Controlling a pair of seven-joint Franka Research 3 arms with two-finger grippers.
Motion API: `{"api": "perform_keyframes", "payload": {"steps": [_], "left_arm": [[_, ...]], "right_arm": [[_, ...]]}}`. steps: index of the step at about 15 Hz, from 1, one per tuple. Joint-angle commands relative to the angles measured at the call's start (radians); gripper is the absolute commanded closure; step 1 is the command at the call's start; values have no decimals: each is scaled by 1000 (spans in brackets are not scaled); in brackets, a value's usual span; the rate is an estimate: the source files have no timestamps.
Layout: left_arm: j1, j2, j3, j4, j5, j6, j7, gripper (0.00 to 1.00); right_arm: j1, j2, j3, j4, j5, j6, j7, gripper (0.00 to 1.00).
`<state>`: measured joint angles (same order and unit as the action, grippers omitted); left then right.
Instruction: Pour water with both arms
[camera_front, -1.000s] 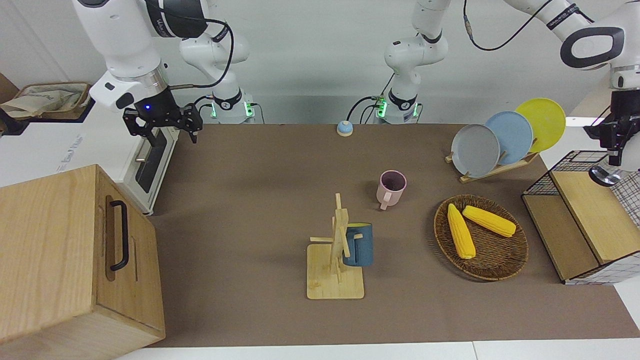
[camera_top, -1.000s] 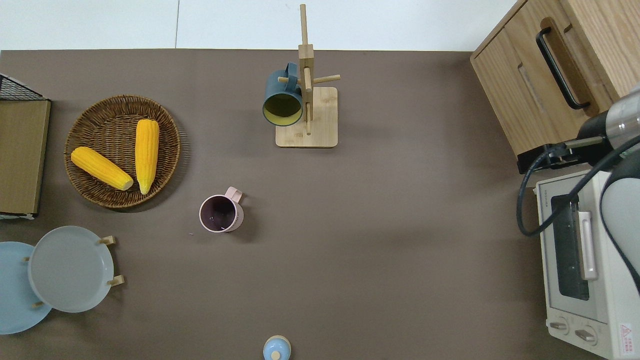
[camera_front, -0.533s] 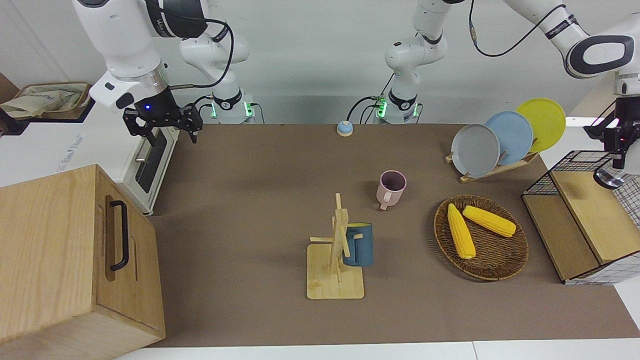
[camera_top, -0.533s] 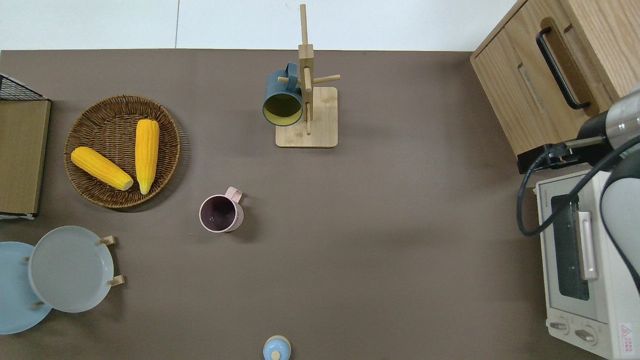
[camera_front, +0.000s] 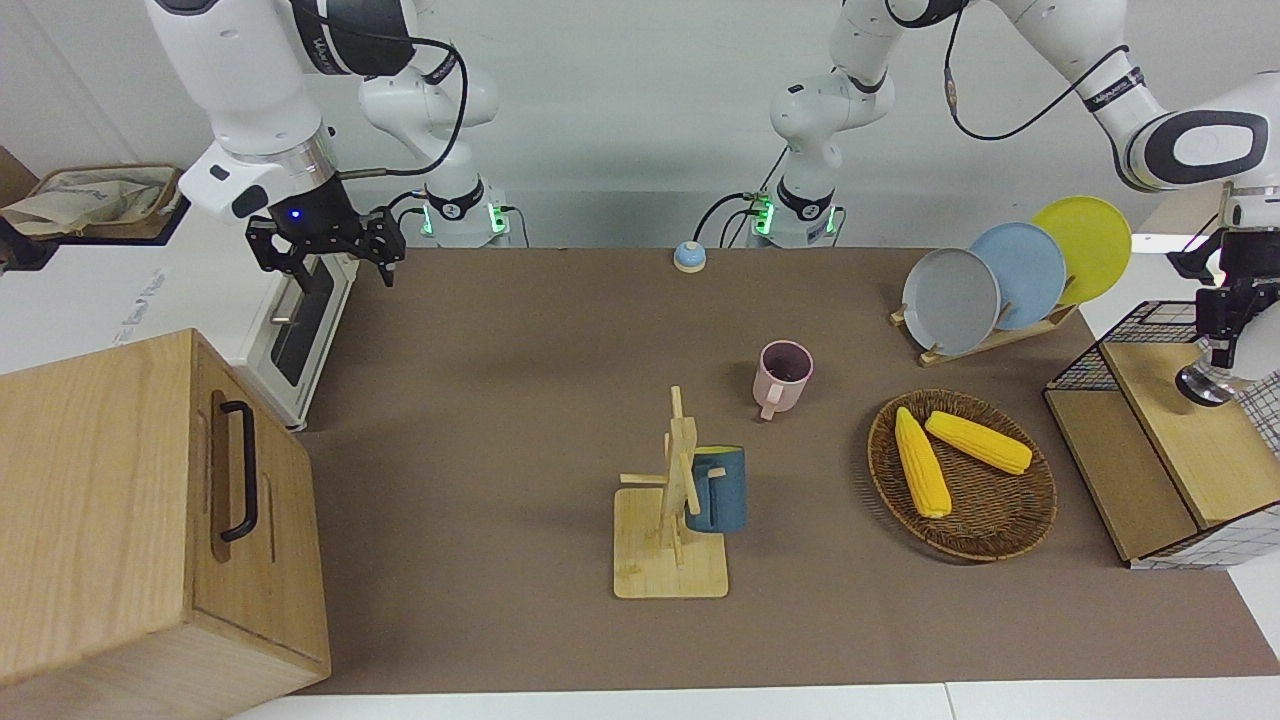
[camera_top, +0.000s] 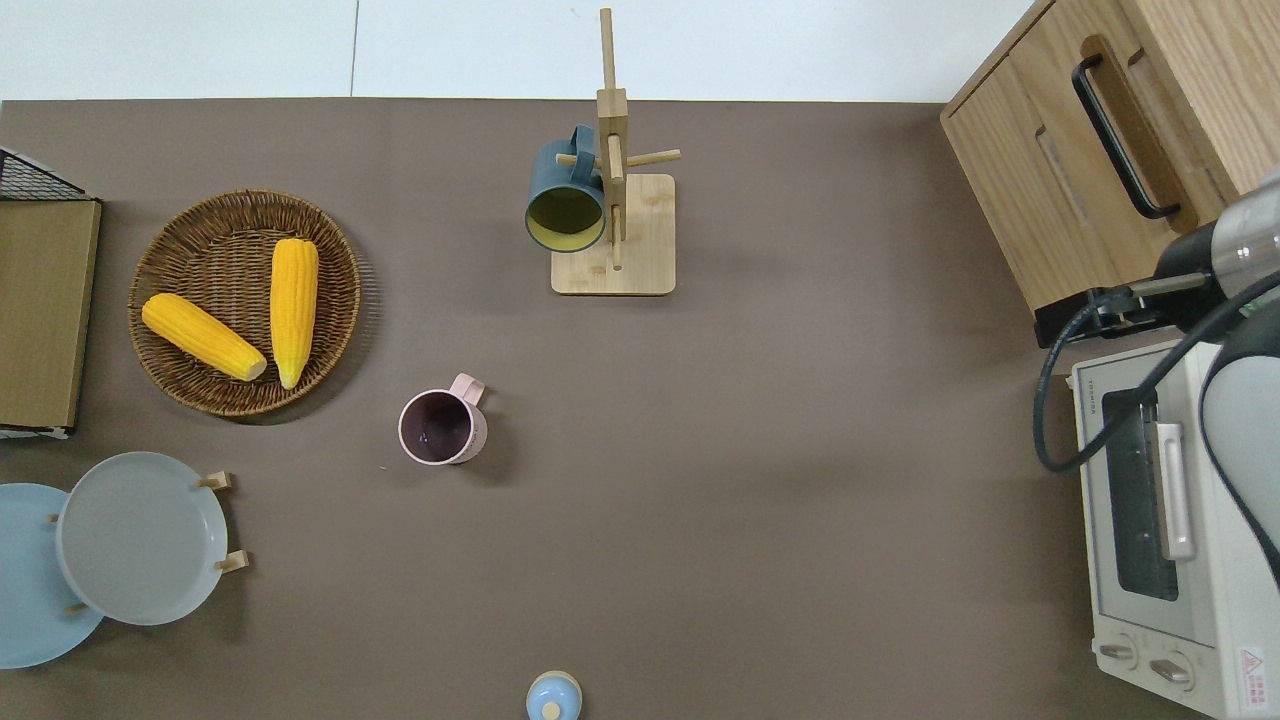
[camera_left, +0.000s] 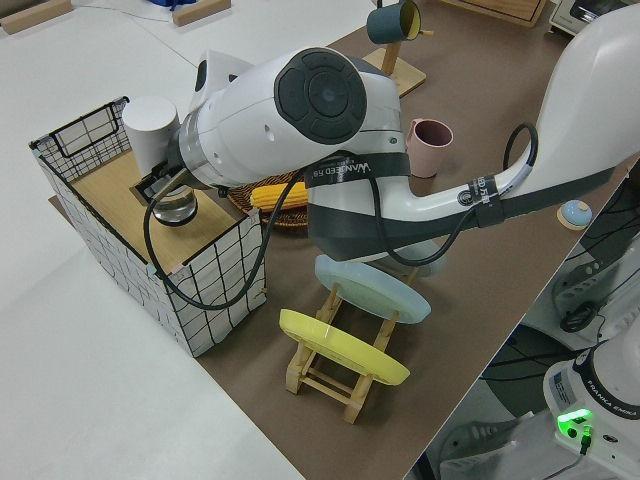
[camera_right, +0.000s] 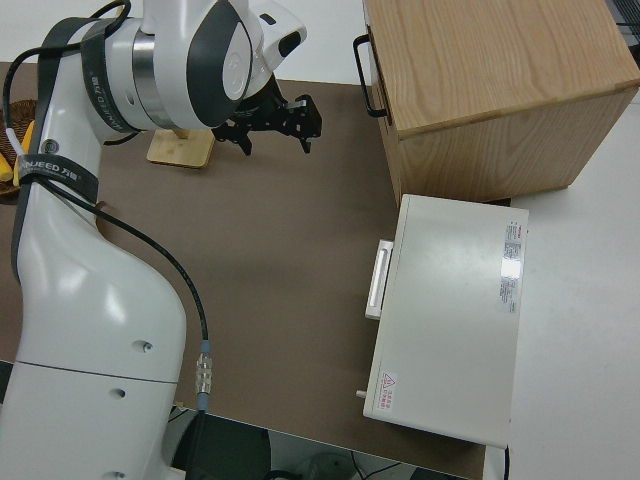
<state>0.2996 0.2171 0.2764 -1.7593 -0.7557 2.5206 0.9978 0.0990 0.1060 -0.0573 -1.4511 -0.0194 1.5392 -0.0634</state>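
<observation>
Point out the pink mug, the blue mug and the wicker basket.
pink mug (camera_top: 443, 428), overhead view, dark inside.
blue mug (camera_front: 718, 492), front view, outer wall.
wicker basket (camera_top: 340, 300), overhead view, woven rim.

Left gripper (camera_front: 1228, 330) jaws — indistinct

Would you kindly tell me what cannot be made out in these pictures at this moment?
- Left gripper: it sits at the edge of the front view, the arm's own wrist hides it in the left side view, and the overhead view leaves it out. Its grip is unclear.
- Glass under it: the arm hides whether the gripper touches it.
- Pink mug: whether it holds water cannot be told from the overhead view.
</observation>
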Motion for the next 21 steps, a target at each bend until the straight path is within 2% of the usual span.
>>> {"api": "perform_keyframes", "payload": {"steps": [1,5,8,11,13,14,16,17,21], "left_arm": [[10,28,-6,44,-44,20,38,1000],[22,42,-8,44,-54,21,47,1000],[24,59,-8,44,-117,21,106,1000],[24,64,-8,44,-125,21,124,997],[22,64,-8,44,-123,21,125,940],[22,64,-8,44,-123,21,125,853],[22,64,-8,44,-120,21,127,415],[22,64,-8,44,-123,21,125,13],[24,64,-8,44,-119,21,110,2]], "right_arm": [[-2,-14,2,-12,3,5,-13,15],[-2,-14,1,-12,3,5,-13,15],[-2,-14,1,-12,3,5,-13,15],[-2,-14,2,-12,3,5,-13,15],[-2,-14,1,-12,3,7,-13,15],[-2,-14,2,-12,3,5,-13,15],[-2,-14,2,-12,3,5,-13,15],[-2,-14,2,-12,3,5,-13,15],[-2,-14,1,-12,3,5,-13,15]]}}
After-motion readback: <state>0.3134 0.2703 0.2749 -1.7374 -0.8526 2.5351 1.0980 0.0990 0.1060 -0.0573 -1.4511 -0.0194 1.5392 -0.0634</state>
